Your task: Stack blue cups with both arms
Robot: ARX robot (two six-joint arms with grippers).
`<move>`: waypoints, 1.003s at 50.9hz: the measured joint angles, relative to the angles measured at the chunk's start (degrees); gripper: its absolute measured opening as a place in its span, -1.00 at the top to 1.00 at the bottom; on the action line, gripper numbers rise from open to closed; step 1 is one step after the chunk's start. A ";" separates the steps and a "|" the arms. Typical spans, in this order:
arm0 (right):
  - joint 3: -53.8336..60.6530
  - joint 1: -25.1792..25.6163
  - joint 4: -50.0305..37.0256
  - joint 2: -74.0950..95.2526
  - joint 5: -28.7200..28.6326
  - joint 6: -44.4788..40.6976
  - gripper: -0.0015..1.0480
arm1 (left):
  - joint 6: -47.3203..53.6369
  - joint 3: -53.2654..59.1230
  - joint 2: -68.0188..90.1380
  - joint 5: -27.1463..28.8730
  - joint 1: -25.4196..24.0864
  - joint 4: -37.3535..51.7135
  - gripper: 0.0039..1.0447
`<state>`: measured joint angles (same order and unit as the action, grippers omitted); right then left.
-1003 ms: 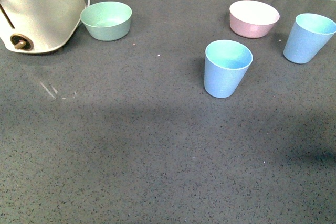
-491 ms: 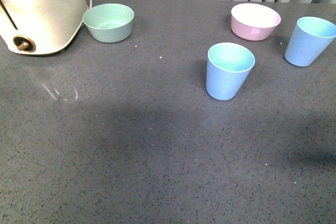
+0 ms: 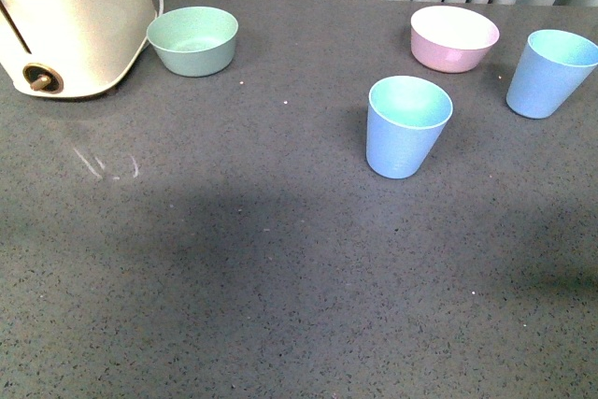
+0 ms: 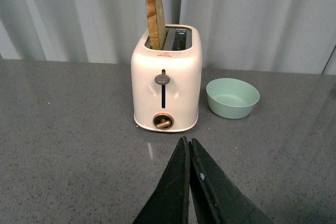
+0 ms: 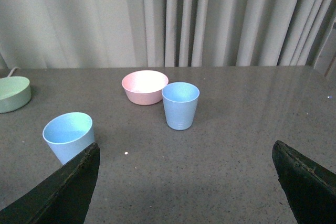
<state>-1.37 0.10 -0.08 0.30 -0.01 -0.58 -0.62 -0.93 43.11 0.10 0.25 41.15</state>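
One blue cup [image 3: 408, 128] stands upright near the middle of the grey countertop [image 3: 280, 277]. The second blue cup [image 3: 549, 74] stands apart at the right edge, near the pink bowl [image 3: 454, 37]. The left gripper [image 4: 187, 141], jaws pressed together on nothing, faces the toaster [image 4: 167, 90] and mint-green bowl [image 4: 232, 97]. The right gripper [image 5: 186, 146], jaws spread wide, faces both cups, touching neither.
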 joint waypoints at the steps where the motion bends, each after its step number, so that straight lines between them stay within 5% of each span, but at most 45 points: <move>1: 0.00 0.00 0.00 0.00 0.00 0.00 -0.83 | 0.00 0.00 -0.83 0.00 0.00 -0.83 0.97; 51: 0.00 0.00 0.00 0.00 0.00 0.00 -0.83 | 0.02 0.07 -29.83 -0.02 0.00 -27.82 0.97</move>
<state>-1.37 0.10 -0.08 0.30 -0.01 -0.58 -0.60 -0.86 13.28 0.08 0.25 13.32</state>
